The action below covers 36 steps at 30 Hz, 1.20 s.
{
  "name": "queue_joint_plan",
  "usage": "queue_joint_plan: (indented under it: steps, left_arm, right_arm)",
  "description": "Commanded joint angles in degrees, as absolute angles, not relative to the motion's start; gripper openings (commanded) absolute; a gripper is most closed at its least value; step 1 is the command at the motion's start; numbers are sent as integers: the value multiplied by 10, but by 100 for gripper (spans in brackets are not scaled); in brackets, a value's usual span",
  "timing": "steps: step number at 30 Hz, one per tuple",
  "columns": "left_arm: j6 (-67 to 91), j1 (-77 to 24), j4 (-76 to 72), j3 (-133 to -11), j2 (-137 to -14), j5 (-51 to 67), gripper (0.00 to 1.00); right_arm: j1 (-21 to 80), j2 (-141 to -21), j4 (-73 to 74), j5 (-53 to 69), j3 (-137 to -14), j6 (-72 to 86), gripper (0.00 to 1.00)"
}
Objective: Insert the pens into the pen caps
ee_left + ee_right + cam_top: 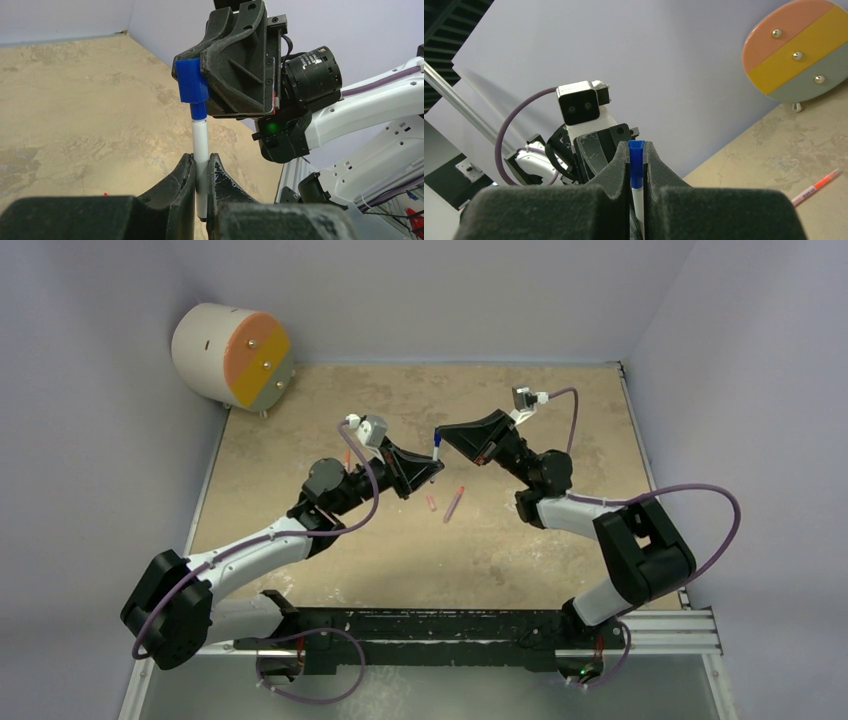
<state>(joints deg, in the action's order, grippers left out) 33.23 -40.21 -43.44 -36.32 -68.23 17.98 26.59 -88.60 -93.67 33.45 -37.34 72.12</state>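
We note: L hand [201, 165] clamped on white pen [200, 142], upright; R hand [636, 152] clamped on blue cap [191, 82], seated on pen's top.

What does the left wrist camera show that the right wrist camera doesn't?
Only the left wrist view: most of the white pen standing upright, clamped in the left pincer, and the right pincer seen from outside. Only the right wrist view: the orange-red pen lying on the table, the striped drum, and the left arm's camera. Both: the blue cap, gripped by the right pincer, meeting the white pen's top end.
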Motion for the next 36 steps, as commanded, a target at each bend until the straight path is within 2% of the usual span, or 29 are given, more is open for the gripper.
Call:
queue_joint_plan:
  steps: [1, 16, 26, 30, 31, 34, 36]
  left_arm:
    - [311, -397, -647, -459, -644, 128, 0]
    - [368, -360, -704, -470, -655, 99, 0]
    - [375, -356, -706, -459, -651, 96, 0]
    - [366, -355, -664, -480, -655, 144, 0]
    - [360, -356, -645, -480, -653, 156, 0]
    - [329, -356, -566, -465, -635, 191, 0]
    - [304, -356, -511, -447, -612, 191, 0]
  right_arm:
    - [284, -914, -1174, 464, -330, 711, 0]
    - [295, -913, -1167, 519, -295, 632, 0]
    - [315, -840, -949, 528, -289, 439, 0]
    - [313, -824, -966, 524, -287, 463, 0]
    - [312, -819, -971, 519, -290, 471, 9]
    - [310, -781, -970, 486, -300, 486, 47]
    - [305, -753, -952, 455, -300, 484, 61]
